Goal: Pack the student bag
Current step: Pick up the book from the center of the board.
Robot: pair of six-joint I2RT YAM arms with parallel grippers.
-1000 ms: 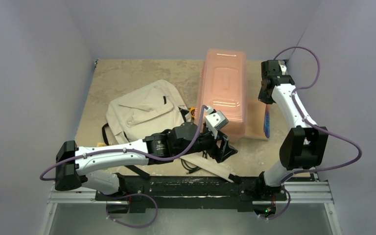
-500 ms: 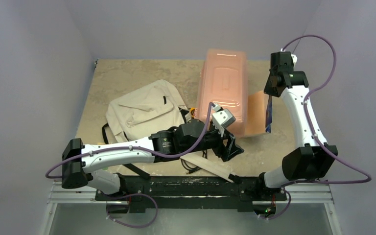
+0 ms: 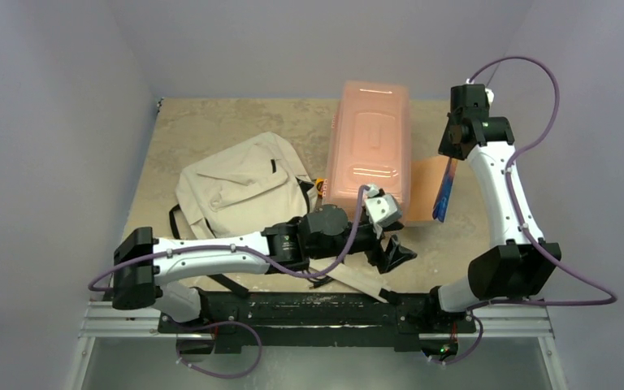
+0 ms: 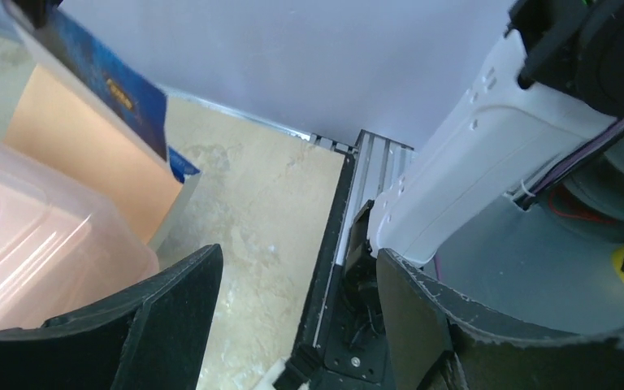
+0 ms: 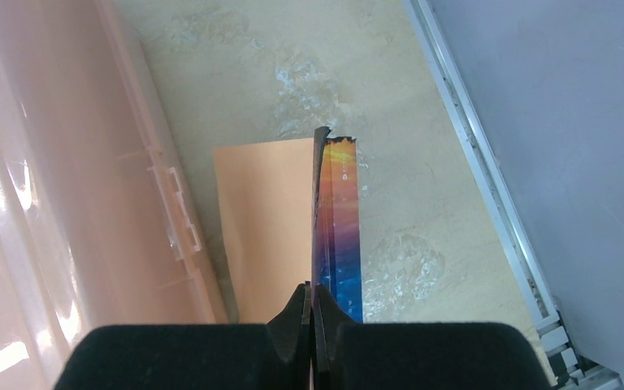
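Book (image 3: 444, 191), pinched in right jaws, has apparently lifted; left jaws, open, shifted right.

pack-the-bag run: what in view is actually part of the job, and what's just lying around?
Job:
- soft beige fabric backpack
- thin blue-covered book, pinched edge-on in the right gripper
- left gripper, open and empty

Lying about, probably:
- translucent pink plastic box
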